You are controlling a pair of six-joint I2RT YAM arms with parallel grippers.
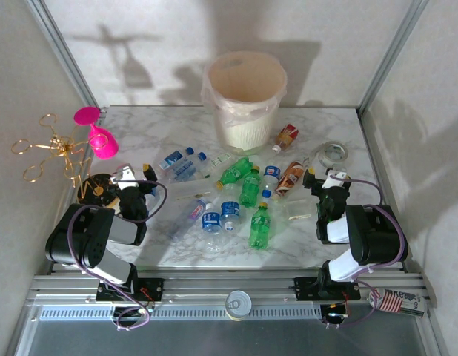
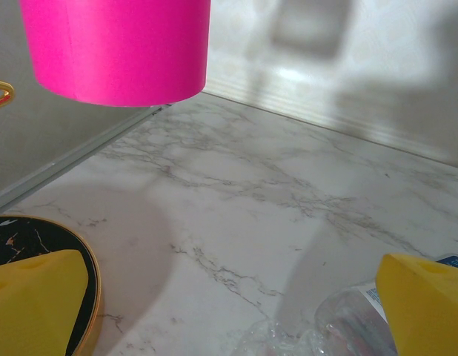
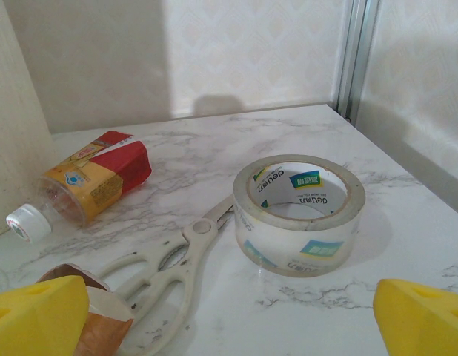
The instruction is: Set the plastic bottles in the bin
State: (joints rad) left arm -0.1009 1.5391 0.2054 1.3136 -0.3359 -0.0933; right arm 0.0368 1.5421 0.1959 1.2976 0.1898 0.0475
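Starting the first pick, by the look of it: L hand (image 1: 127, 176) and R hand (image 1: 327, 179) are both spread wide and empty, at the desk's left and right sides. Plastic bottles (image 1: 236, 200) lie scattered on their sides mid-desk btw the arms. Bin (image 1: 251, 130) stands upright at the far edge, center. One brown bottle (image 3: 92, 174) w/ orange-red label and white cap lies just beside the bin wall. A 2nd brown bottle (image 3: 95, 315) sits at R hand's left fingertip (image 3: 36, 311).

Doing it well (judgement): R hand takes the brown ones, L hand the clear bottle (image 2: 347, 319) by its right finger (image 2: 429, 304). Grab across the body, not the cap end, since they're round and slick and will roll or squirt out. Thin crinkly plastic squashes easily, so close gently. Lift above the bin rim before release, as the bag liner overhangs and could snag. Leave tape roll (image 3: 299, 215), scissors (image 3: 170, 267) and pink goblet (image 2: 118, 44) alone.

Materials:
- desk (image 1: 170, 252): glossy white marble print, grey veins
- bin: cream, round, ribbed, translucent liner
- tape: clear hollow ring
- scissors: off-white, speckled
- green bottles (image 1: 260, 226): translucent, yellow caps
- fingers: yellow wedges
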